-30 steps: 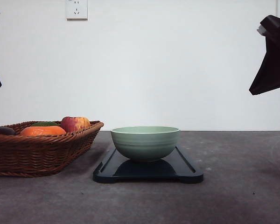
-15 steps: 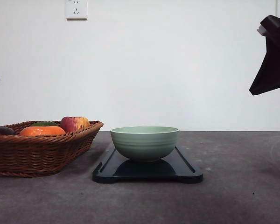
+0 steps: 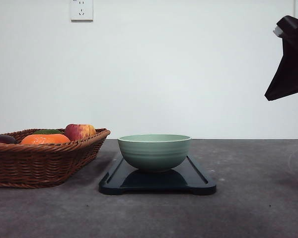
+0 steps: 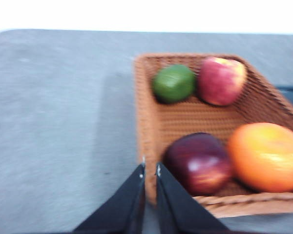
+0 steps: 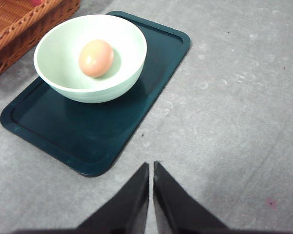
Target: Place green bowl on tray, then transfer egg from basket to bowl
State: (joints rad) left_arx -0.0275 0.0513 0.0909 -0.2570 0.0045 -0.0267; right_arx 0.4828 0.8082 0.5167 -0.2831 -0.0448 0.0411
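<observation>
Green bowl (image 5: 90, 58), ribbed, holds smooth egg (image 5: 95, 58) on flat tray (image 5: 151, 83).

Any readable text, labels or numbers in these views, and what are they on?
None can be read.
The wall socket shows slots, no lettering.
The green bowl, the tray, the basket and the egg carry no print.
The fruit in the left wrist view is blurred; no stickers show.
</observation>
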